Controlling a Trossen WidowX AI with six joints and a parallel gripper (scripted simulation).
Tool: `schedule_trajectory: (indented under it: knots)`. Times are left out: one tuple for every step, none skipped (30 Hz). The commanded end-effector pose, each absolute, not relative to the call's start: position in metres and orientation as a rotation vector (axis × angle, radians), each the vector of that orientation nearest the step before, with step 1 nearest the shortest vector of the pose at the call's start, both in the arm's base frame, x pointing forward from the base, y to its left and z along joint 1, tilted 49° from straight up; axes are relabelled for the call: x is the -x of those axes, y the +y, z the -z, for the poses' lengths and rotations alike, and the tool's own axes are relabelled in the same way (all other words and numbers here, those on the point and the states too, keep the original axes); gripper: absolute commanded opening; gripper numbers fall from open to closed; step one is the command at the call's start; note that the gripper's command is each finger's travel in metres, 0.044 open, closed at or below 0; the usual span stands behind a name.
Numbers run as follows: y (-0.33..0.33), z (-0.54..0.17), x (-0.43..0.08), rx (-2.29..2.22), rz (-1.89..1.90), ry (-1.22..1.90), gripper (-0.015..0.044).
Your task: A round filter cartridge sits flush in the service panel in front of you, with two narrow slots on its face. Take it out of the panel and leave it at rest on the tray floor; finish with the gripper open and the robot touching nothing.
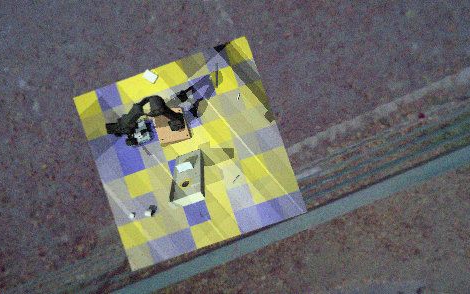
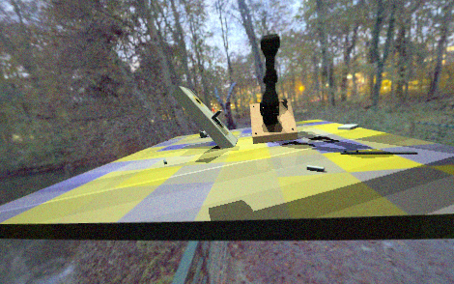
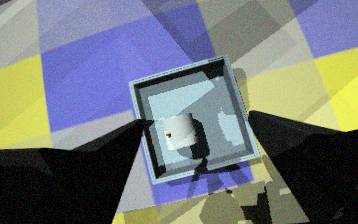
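Observation:
The cartridge, a pale short cylinder (image 3: 179, 130) with a small red mark, is inside the square grey tray (image 3: 177, 102) (image 1: 146, 132), near its left wall. It looks tipped or on its side; its slots are not visible. The gripper (image 3: 197, 117) (image 1: 138, 132) is open and empty above the tray, a black finger toward either side, with no visible contact with the cartridge. The slanted grey service panel (image 1: 194, 172) (image 2: 204, 116) stands apart from the tray. Its round opening (image 1: 185, 183) looks dark inside a yellow ring.
The arm's tan base plate (image 1: 173, 134) (image 2: 274, 134) is beside the tray. A white flat block (image 1: 150, 76) (image 2: 348, 127) is near the table edge. Two small pale pieces lie beyond the panel, and a thin dark rod (image 2: 378, 153) (image 1: 217, 75) is on the other side.

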State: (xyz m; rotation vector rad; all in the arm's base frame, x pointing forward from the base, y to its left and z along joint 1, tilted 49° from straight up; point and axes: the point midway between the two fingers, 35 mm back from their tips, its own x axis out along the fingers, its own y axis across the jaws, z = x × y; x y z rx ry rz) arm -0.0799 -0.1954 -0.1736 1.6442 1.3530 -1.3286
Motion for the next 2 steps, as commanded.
schedule_trajectory:
  knots:
    - [-0.1949, 0.1741, 0.0797, -1.643, 1.328, 1.354, 0.044]
    - [-0.1949, 0.1741, 0.0797, -1.643, 1.328, 1.354, 0.044]
